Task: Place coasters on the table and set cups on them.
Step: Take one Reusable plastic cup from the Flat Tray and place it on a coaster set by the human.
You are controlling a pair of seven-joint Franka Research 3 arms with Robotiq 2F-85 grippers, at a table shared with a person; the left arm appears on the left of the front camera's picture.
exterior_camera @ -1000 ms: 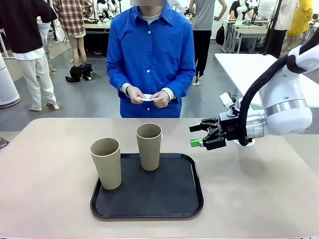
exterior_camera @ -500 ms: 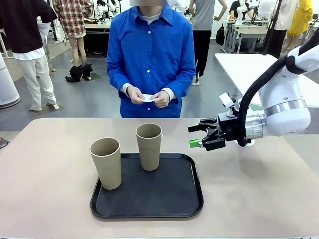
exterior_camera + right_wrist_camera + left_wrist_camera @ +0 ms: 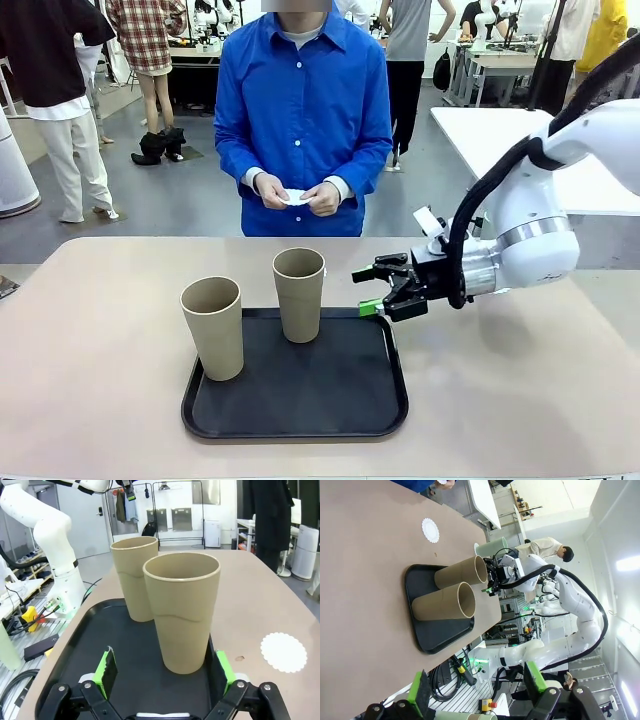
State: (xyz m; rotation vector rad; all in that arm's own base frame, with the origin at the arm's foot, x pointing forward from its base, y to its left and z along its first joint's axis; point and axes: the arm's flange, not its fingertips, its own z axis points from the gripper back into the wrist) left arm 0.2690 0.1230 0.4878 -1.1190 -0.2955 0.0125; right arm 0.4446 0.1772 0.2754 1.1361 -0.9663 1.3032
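Two tan cups stand on a black tray (image 3: 300, 400) on the beige table (image 3: 90, 330): one at the left (image 3: 213, 328), one farther back (image 3: 300, 294). My right gripper (image 3: 371, 291) is open, level with the rear cup (image 3: 183, 617) and a short gap to its right; in the right wrist view that cup stands straight ahead between the green pads (image 3: 106, 668). A white scalloped coaster (image 3: 283, 651) lies on the table beyond the tray. The person holds another coaster (image 3: 293, 196) in both hands. My left gripper (image 3: 476, 687) is open and holds nothing. A mint green cup (image 3: 490, 545) shows beside the right arm.
The person in a blue shirt (image 3: 300, 110) stands at the table's far edge. A white table (image 3: 490, 135) is at the back right. Bare tabletop lies left and right of the tray.
My right gripper has moved left and slightly down, from beyond the tray's right edge to over its right rear corner, closer to the rear cup. Cups and the person's hands stay put.
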